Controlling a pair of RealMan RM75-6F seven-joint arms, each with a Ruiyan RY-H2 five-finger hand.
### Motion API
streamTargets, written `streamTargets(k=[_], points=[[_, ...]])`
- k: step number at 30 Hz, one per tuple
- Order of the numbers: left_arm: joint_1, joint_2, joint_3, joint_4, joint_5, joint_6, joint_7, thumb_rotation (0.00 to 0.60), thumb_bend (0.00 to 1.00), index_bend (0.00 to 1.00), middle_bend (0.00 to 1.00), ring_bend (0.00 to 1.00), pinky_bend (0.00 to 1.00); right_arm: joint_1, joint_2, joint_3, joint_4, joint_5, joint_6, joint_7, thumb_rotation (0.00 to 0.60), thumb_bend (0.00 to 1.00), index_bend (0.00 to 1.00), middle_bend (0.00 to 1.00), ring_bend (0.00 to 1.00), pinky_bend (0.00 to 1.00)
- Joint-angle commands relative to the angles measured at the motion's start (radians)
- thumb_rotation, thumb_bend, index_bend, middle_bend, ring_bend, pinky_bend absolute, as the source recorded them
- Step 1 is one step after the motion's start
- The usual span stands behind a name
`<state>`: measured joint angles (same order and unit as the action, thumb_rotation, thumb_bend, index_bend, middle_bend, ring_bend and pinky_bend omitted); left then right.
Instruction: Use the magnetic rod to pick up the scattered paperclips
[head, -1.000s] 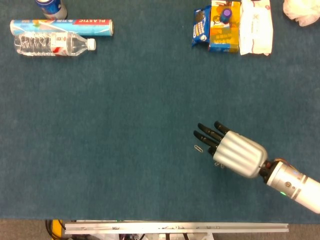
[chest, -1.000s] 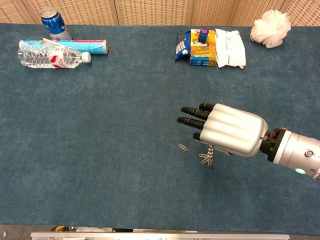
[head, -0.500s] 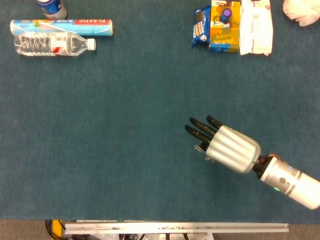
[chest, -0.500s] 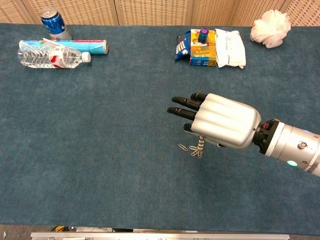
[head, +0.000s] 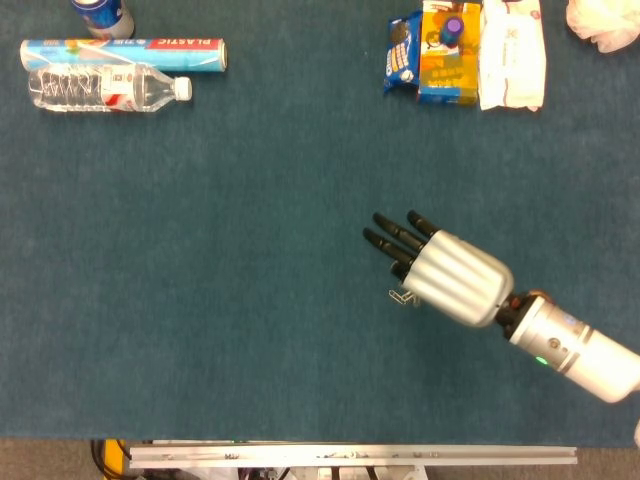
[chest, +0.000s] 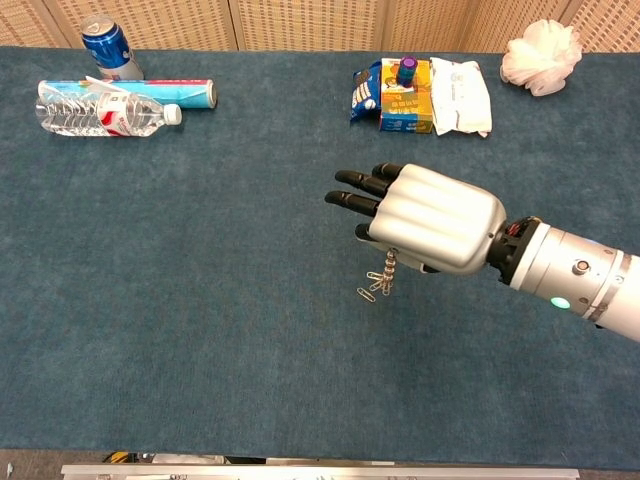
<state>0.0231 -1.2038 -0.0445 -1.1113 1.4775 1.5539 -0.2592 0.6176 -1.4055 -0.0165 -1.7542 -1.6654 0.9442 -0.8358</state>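
Your magnetic rod hangs down from under the right hand, its lower end carrying a small bunch of paperclips just above the blue table. The hand holds the rod from beneath the palm, though you cannot tell exactly how, since the silver back of the hand hides the grip; the dark fingers you see stretch forward, close together. From the hand, well apart toward the far edge, lie the snack packets; a white puff sits further right, and far off to the left lie a water bottle, a foil roll and a blue can.
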Motion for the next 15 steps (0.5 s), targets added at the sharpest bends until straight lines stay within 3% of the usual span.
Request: streamTargets(k=[1, 15], points=[[-0.001, 0.000, 0.000, 0.000, 0.001, 0.000, 0.001, 0.600, 0.01, 0.47, 0.45, 0.27, 0.46, -0.009, 0.015, 0.006, 0.005, 0.010, 0.018, 0.004, 0.600, 0.32, 0.59, 0.14, 0.00, 0.25], [-0.009, 0.003, 0.000, -0.026, 0.016, 0.010, 0.040, 0.600, 0.01, 0.47, 0.45, 0.27, 0.46, -0.060, 0.086, 0.012, 0.078, 0.059, 0.094, 0.087, 0.600, 0.32, 0.59, 0.14, 0.00, 0.25]])
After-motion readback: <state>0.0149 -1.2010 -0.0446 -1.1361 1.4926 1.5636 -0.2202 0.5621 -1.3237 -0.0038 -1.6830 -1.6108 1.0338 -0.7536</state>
